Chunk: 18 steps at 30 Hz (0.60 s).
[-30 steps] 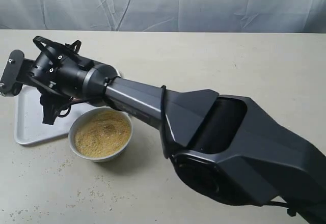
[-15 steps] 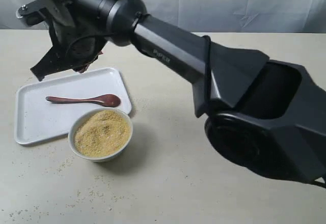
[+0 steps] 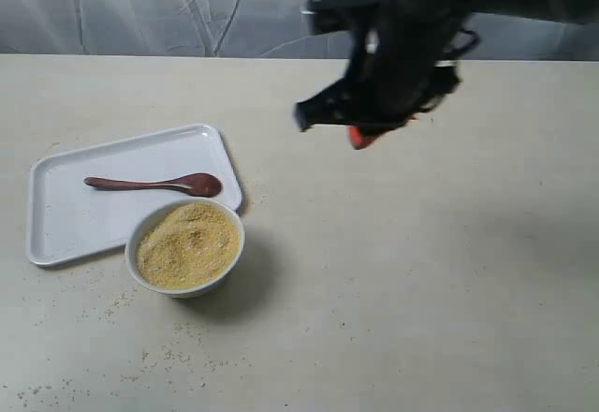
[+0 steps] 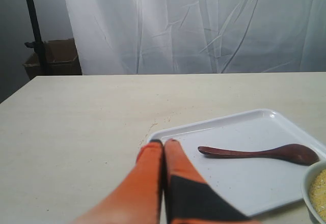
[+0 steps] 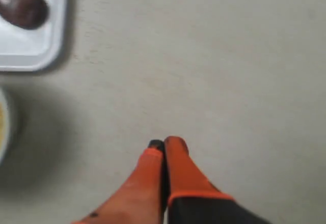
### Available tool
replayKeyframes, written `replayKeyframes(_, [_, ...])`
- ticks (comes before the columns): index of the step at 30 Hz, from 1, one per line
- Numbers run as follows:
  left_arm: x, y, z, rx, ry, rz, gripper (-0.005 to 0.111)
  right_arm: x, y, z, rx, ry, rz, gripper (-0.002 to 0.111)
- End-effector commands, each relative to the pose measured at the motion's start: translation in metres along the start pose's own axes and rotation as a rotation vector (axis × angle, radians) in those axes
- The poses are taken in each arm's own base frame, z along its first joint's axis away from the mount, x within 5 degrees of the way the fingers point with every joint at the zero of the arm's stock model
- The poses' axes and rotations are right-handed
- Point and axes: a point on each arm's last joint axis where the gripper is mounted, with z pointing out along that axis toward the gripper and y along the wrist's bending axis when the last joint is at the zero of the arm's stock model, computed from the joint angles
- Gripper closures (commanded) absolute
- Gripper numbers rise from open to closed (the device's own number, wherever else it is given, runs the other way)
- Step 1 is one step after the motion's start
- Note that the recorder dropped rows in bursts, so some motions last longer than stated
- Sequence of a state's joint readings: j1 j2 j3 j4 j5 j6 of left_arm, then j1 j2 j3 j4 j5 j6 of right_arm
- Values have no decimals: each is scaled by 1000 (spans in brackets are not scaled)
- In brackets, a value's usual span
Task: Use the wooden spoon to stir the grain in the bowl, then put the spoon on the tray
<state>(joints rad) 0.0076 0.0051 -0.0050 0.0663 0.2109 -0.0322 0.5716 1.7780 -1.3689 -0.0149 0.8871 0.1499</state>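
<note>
The wooden spoon (image 3: pixel 154 184) lies flat on the white tray (image 3: pixel 65 225), head toward the bowl, with nothing holding it. The white bowl (image 3: pixel 185 246) stands against the tray's front edge, filled with yellow-tan grain (image 3: pixel 187 243). My right gripper (image 3: pixel 357 131) is a blurred shape high over the table, well right of the tray; its orange fingers (image 5: pixel 165 143) are shut and empty above bare table. My left gripper (image 4: pixel 163 142) is also shut and empty, hovering by a tray corner (image 4: pixel 158 135), with the spoon (image 4: pixel 254 152) and bowl rim (image 4: pixel 309 183) beyond. The left gripper is not in the exterior view.
Stray grain specks (image 3: pixel 159 356) dot the table in front of the bowl. A white curtain (image 3: pixel 187 9) hangs behind the table. In the right wrist view the spoon head (image 5: pixel 23 6) and a tray corner (image 5: pixel 35 56) show at the edge.
My right arm has lifted off the tray and swung up and far to the right. The spoon it covered now lies uncovered on the tray. Bowl and tray have not moved.
</note>
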Motion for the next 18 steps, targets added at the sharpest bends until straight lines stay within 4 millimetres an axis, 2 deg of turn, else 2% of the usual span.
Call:
replayKeyframes(1, [1, 0, 0, -1, -3, 0, 106, 53, -64, -35, 60, -115, 163, 108])
replayKeyframes(4, [1, 0, 0, -1, -3, 0, 106, 94, -100, -64, 139, -177, 267, 108])
replayKeyframes(7, [1, 0, 0, -1, -3, 0, 106, 130, -115, -95, 220, -264, 360, 108])
replayKeyframes(10, [1, 0, 0, -1, -3, 0, 106, 162, -113, -126, 272, -408, 456, 108])
replayKeyframes(15, [1, 0, 0, -1, -3, 0, 106, 220, -97, -170, 375, -658, 384, 108])
replayKeyframes(18, [1, 0, 0, -1, -3, 0, 106, 258, -87, -185, 427, -806, 353, 108])
